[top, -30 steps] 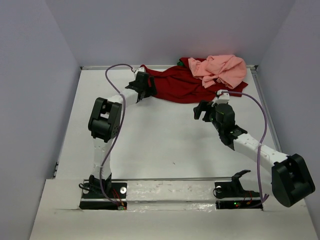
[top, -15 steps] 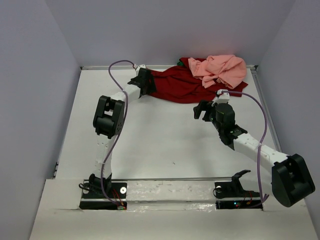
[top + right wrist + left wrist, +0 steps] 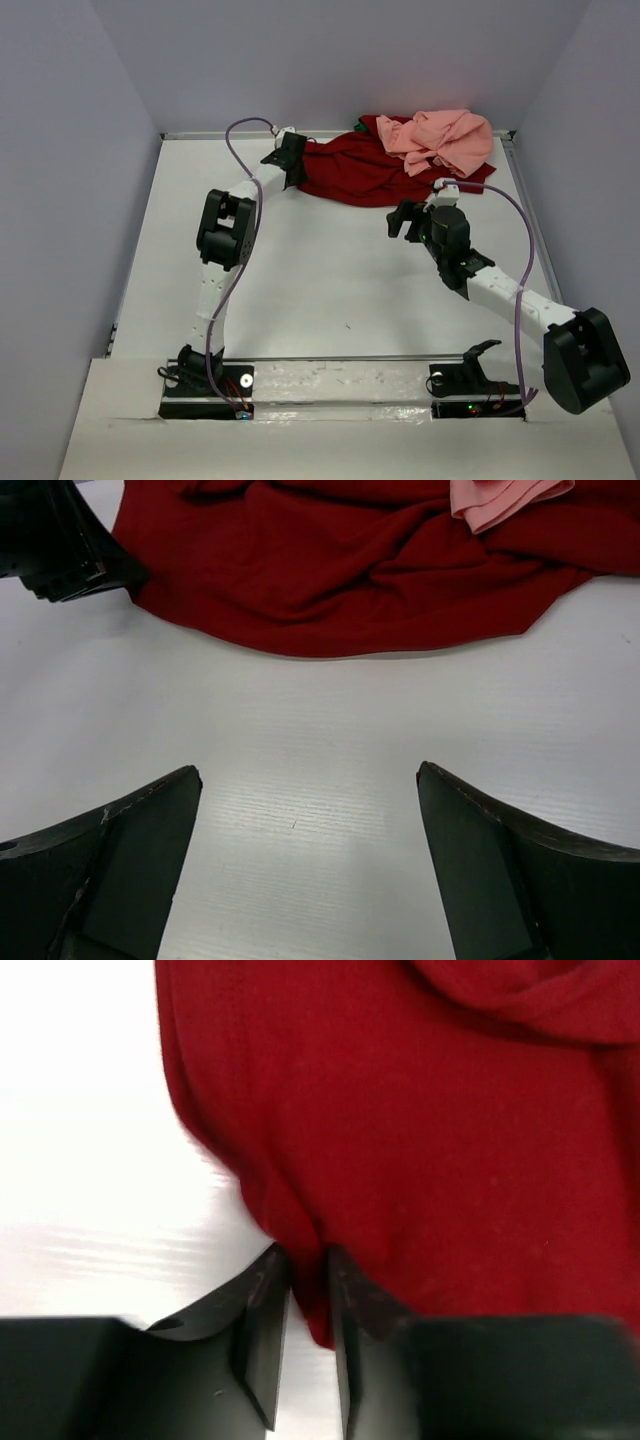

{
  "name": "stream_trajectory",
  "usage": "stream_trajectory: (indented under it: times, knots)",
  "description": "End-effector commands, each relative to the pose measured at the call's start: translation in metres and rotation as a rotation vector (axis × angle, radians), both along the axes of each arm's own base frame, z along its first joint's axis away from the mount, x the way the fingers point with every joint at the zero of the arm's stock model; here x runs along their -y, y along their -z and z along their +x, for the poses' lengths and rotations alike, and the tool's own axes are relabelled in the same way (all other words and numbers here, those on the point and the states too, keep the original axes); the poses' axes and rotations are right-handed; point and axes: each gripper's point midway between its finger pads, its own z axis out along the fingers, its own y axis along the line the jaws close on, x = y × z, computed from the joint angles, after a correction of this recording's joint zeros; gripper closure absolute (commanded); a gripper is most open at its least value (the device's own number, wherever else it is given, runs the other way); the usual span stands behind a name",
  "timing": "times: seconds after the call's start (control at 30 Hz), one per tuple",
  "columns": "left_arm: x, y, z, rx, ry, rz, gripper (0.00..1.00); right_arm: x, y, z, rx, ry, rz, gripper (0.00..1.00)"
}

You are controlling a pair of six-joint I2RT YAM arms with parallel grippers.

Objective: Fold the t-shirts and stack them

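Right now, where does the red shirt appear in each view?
Top external: red shirt at the far edge, right of centre, partly under the pink shirt.
Left wrist: red shirt fills most of the picture.
Right wrist: red shirt across the top.
Shared landmark: left gripper at the shirt's left edge, at the bottom in left wrist, top left in right wrist.

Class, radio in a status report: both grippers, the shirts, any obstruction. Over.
Left gripper pinching dark red t-shirt hem. Right gripper open, empty. Pink t-shirt piled on it.

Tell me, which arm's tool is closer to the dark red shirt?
Left. The left tool grips the edge of the dark red shirt; the right tool hangs open over the table, short of it.
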Motion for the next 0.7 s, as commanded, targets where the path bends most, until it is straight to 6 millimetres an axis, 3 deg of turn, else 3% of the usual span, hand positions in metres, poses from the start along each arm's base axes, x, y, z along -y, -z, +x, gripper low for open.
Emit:
stream_trajectory:
  times: [0.0, 0.23, 0.27, 0.33, 0.37, 0.4, 0.43, 0.47, 0.5, 0.53, 0.57, 0.6, 0.63, 0.67]
  knots:
    - [0.005, -0.014, 0.007, -0.005, 0.006, 0.002, 0.98, -0.004, -0.024, 0.008, 0.062, -0.003, 0.005, 0.06]
    - [0.002, -0.030, -0.004, -0.004, 0.001, -0.009, 1.00, 0.005, -0.024, 0.018, 0.055, 0.067, -0.024, 0.03]
    - [0.001, -0.043, -0.006, 0.012, -0.001, -0.018, 1.00, 0.006, -0.017, 0.024, 0.030, 0.084, -0.047, 0.03]
    - [-0.004, -0.040, -0.018, -0.006, -0.012, -0.011, 1.00, 0.004, -0.027, 0.039, 0.015, 0.096, -0.086, 0.03]
    - [-0.008, -0.044, -0.028, -0.010, -0.020, -0.015, 1.00, 0.005, -0.011, 0.049, -0.034, 0.118, -0.132, 0.03]
    - [-0.007, -0.058, -0.026, 0.017, -0.021, -0.028, 1.00, 0.006, -0.024, 0.054, -0.017, 0.131, -0.138, 0.03]
    - [-0.012, -0.049, -0.036, -0.004, -0.029, -0.017, 1.00, 0.001, -0.020, 0.069, -0.046, 0.131, -0.174, 0.03]
    - [-0.013, -0.061, -0.040, 0.016, -0.032, -0.022, 1.00, -0.002, -0.019, 0.076, -0.052, 0.124, -0.191, 0.03]
    - [-0.016, -0.053, -0.050, -0.005, -0.036, -0.013, 1.00, -0.005, -0.004, 0.086, -0.088, 0.102, -0.201, 0.04]
    - [-0.017, -0.056, -0.053, -0.001, -0.034, -0.015, 1.00, -0.006, -0.003, 0.094, -0.095, 0.089, -0.192, 0.04]
    - [-0.019, -0.064, -0.056, 0.011, -0.035, -0.019, 1.00, -0.008, -0.015, 0.107, -0.082, 0.089, -0.148, 0.04]
    - [-0.022, -0.059, -0.062, -0.003, -0.038, -0.009, 1.00, 0.001, -0.009, 0.117, -0.117, 0.068, -0.110, 0.05]
    - [-0.023, -0.059, -0.066, -0.005, -0.039, -0.006, 1.00, 0.002, 0.009, 0.128, -0.166, 0.058, -0.086, 0.06]
    - [-0.024, -0.065, -0.069, 0.003, -0.037, -0.010, 1.00, -0.004, -0.004, 0.142, -0.156, 0.026, -0.029, 0.09]
